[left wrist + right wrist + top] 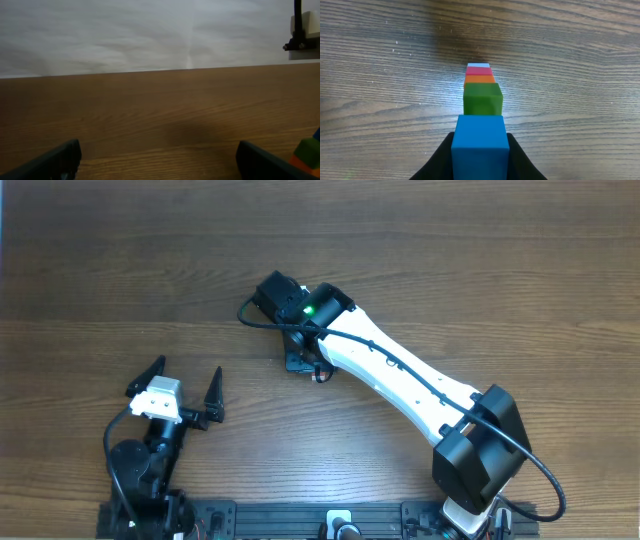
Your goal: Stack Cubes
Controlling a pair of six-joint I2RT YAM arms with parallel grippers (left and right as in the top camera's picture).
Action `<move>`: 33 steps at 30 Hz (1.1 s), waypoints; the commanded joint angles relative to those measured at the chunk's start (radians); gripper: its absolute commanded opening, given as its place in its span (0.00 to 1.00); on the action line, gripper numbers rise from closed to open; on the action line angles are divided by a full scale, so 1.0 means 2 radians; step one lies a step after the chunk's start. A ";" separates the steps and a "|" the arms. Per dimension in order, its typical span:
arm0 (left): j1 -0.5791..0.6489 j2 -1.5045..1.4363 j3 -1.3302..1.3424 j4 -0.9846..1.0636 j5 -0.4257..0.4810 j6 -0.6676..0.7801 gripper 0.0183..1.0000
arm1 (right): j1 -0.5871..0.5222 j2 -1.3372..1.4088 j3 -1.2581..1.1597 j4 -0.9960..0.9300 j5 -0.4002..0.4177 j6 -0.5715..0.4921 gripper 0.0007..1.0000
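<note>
A stack of cubes stands on the wooden table. From its foot upward I see a white cube, a red cube, an orange cube, a green cube and a blue cube on top. My right gripper hangs over the stack, shut on the blue cube, one finger on each side. In the top view the right gripper hides the stack. My left gripper is open near the table's front left, holding nothing. The green cube edges into the left wrist view.
The right arm stretches diagonally from its base at the front right to the table's middle. Bare wood lies all around the stack and to the far side. A pale wall backs the table in the left wrist view.
</note>
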 commanded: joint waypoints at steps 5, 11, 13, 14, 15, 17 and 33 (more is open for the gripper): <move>-0.002 -0.004 -0.003 0.001 0.005 0.009 1.00 | 0.002 0.010 0.013 0.007 0.002 0.009 0.01; -0.002 -0.004 -0.003 0.001 0.005 0.009 1.00 | 0.001 0.013 0.013 0.007 0.003 0.014 0.01; -0.002 -0.004 -0.003 0.001 0.005 0.009 1.00 | 0.001 0.014 0.013 0.007 0.003 0.014 0.01; -0.002 -0.004 -0.003 0.001 0.005 0.009 1.00 | 0.001 0.014 0.013 0.007 0.003 0.015 0.01; -0.002 -0.004 -0.003 0.001 0.005 0.009 1.00 | 0.001 0.014 0.013 0.007 0.004 0.016 0.01; -0.002 -0.004 -0.003 0.001 0.005 0.009 1.00 | 0.001 0.014 0.013 0.007 0.006 0.018 0.01; -0.002 -0.004 -0.003 0.001 0.005 0.009 1.00 | -0.001 0.015 0.013 0.007 0.019 0.022 0.01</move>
